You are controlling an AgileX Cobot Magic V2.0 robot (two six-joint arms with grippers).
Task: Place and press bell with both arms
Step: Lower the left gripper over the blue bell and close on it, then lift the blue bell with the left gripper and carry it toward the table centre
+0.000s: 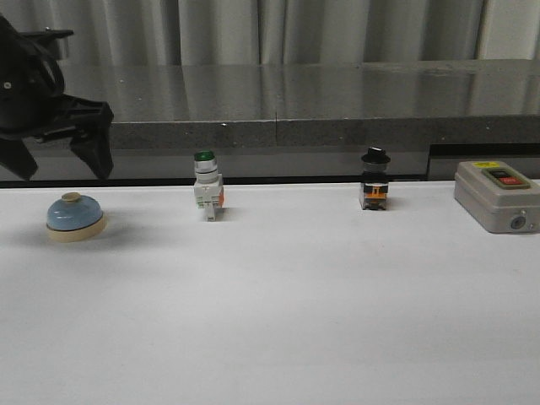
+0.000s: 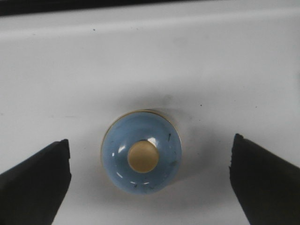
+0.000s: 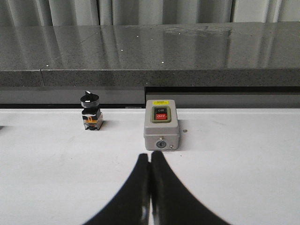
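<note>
The light-blue bell [image 1: 74,216] with its cream base and cream button stands on the white table at the far left. My left gripper [image 1: 59,164] hangs open above and just behind it. In the left wrist view the bell [image 2: 141,151] lies between the two wide-apart dark fingers [image 2: 35,180], untouched. My right gripper [image 3: 150,157] is shut and empty, its tips well above the table just short of the grey switch box [image 3: 161,124]. The right arm does not show in the front view.
A green-capped pushbutton [image 1: 207,186] stands at the back centre-left, a black-knobbed selector switch [image 1: 375,180] at the back centre-right, and the grey switch box [image 1: 498,196] at the far right. A dark stone ledge [image 1: 278,126] runs behind the table.
</note>
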